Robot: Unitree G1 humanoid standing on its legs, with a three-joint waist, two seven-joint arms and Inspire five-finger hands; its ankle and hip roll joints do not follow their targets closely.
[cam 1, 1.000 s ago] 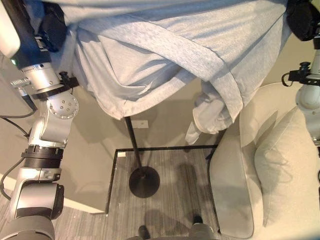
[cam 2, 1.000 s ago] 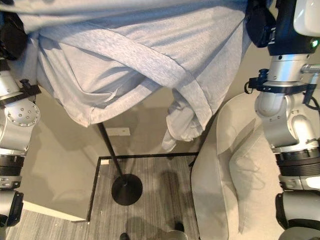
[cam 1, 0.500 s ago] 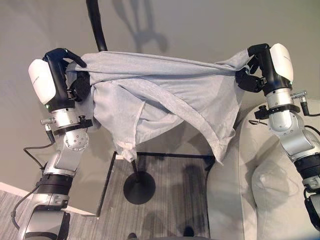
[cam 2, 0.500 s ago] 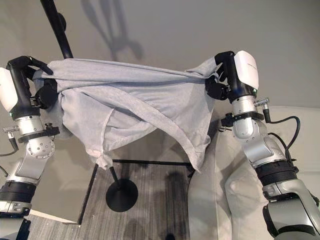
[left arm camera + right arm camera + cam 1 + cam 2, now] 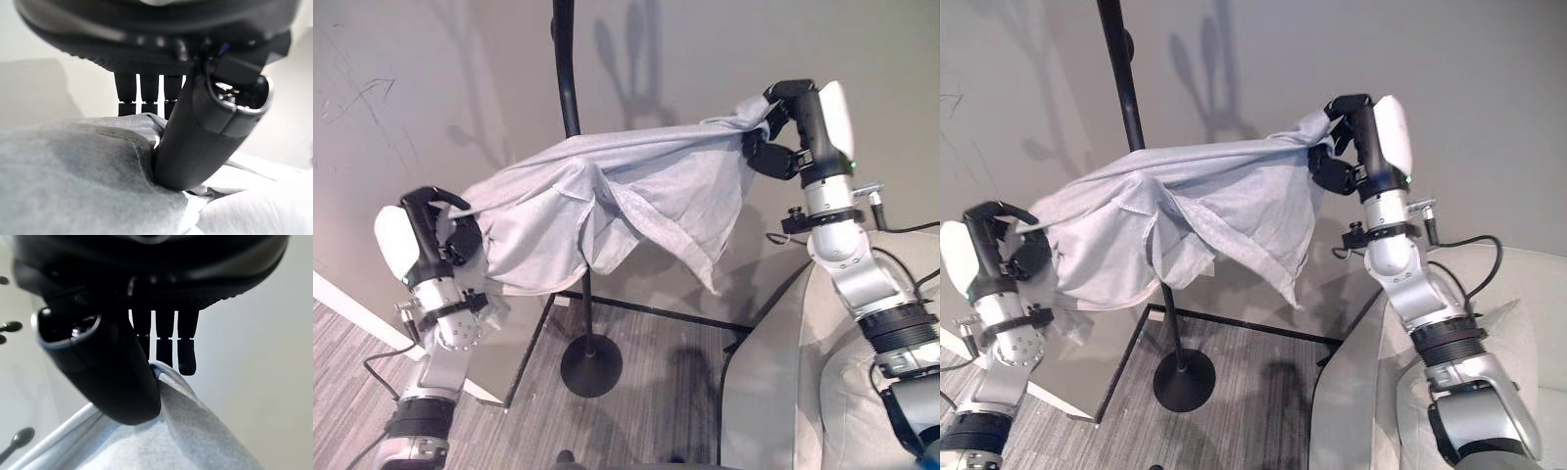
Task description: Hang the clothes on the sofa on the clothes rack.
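Half a second back the pale grey cotton garment (image 5: 607, 206) hung level between the two hands in front of the pole; now both ends have come down, the left end further than the right, so the cloth slopes across the black metal pole of the clothes rack (image 5: 570, 88). The camera has also shifted, so part of that change is only the view swinging.

Stretched wide and held off the floor, the garment crosses the pole about midway, with a folded flap and a pointed corner hanging loose beneath. I cannot tell whether the cloth rests against the pole or merely passes in front of it. Holding it spread by both ends probably serves to keep it open for draping over the rack rather than bunched.

At the high end, the right hand (image 5: 778, 127) pinches the cloth between thumb and curled fingers; its wrist view shows the thumb (image 5: 105, 377) pressed onto the fabric edge. At the low end, the left hand (image 5: 440, 230) grips likewise, its thumb (image 5: 195, 142) clamped down on a gathered fold.

Below stands the rack's round black base (image 5: 591, 364) on grey striped flooring, and the cream upholstered sofa (image 5: 773, 392) sits at the right.
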